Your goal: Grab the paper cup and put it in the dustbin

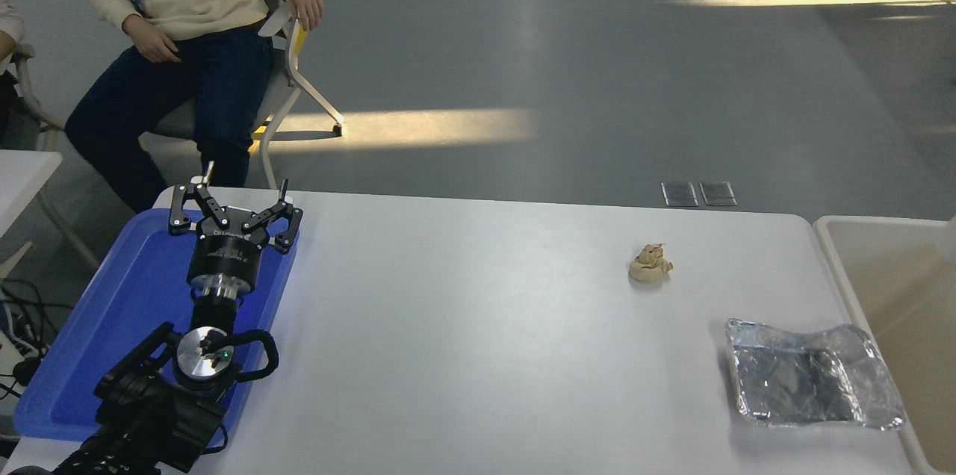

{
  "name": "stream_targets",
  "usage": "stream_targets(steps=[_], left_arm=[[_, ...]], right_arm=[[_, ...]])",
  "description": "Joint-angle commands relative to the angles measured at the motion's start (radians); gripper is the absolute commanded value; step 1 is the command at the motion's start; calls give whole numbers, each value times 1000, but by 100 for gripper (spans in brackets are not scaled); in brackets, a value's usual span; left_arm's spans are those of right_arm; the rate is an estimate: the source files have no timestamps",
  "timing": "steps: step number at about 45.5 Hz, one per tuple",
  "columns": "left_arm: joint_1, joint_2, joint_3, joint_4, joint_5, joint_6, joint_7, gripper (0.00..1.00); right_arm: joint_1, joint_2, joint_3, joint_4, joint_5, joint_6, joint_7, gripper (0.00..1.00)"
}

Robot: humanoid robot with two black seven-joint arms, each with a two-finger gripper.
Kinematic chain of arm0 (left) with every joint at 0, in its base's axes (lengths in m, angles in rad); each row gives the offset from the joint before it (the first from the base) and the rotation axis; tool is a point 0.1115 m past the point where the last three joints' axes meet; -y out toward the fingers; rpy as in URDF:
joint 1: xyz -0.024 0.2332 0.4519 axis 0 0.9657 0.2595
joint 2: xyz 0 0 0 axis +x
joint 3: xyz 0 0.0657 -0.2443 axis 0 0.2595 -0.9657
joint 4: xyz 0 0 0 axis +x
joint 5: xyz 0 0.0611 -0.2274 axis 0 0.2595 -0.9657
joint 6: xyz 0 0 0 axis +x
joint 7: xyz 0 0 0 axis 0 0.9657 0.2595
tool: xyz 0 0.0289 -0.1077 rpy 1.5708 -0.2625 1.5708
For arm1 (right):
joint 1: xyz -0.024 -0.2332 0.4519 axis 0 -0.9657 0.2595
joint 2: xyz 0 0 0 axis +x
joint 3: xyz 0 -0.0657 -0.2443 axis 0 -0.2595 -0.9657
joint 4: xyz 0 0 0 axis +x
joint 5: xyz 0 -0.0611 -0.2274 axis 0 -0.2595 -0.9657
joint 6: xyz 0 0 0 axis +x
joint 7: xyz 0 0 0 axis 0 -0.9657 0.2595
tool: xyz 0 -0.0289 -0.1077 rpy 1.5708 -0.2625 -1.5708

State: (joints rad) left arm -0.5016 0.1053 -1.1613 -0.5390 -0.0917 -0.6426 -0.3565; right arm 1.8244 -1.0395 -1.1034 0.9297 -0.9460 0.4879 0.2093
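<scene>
Grey floor lies behind your white table [485,355]. At the left, your left gripper [233,203] sits parked over the blue tray [112,311], fingers spread wide, holding nothing. Past the tan paper wad [650,266] and the foil tray [814,374], the dustbin [827,236] stands at the right edge. You cannot see the right gripper, nor surely the paper cup. Judge the cup light and crushable, so pinch its rim gently.

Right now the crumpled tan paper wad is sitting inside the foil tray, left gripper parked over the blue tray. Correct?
Not quite. The head view shows the paper wad lying on the bare table, apart from the foil tray. The left gripper is indeed parked over the blue tray.
</scene>
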Motion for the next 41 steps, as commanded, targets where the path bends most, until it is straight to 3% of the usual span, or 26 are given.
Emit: stream_targets(steps=[1,10,23,30,41], left_arm=[[0,-1,0,1,0,0,-1,100],[0,-1,0,1,1,1,-1,100],[0,-1,0,1,0,0,-1,100],[0,-1,0,1,0,1,-1,100],[0,-1,0,1,0,1,-1,100]], right_arm=[[-437,-8,351,-288,-7,-63,22,0],[-672,75,471,-445,10,-143,62,0],[-958,237,479,-715,209,-235,94,0],[-1097,351,473,-847,346,-258,88,0],[-1180,418,481,-865,447,-333,45,0]])
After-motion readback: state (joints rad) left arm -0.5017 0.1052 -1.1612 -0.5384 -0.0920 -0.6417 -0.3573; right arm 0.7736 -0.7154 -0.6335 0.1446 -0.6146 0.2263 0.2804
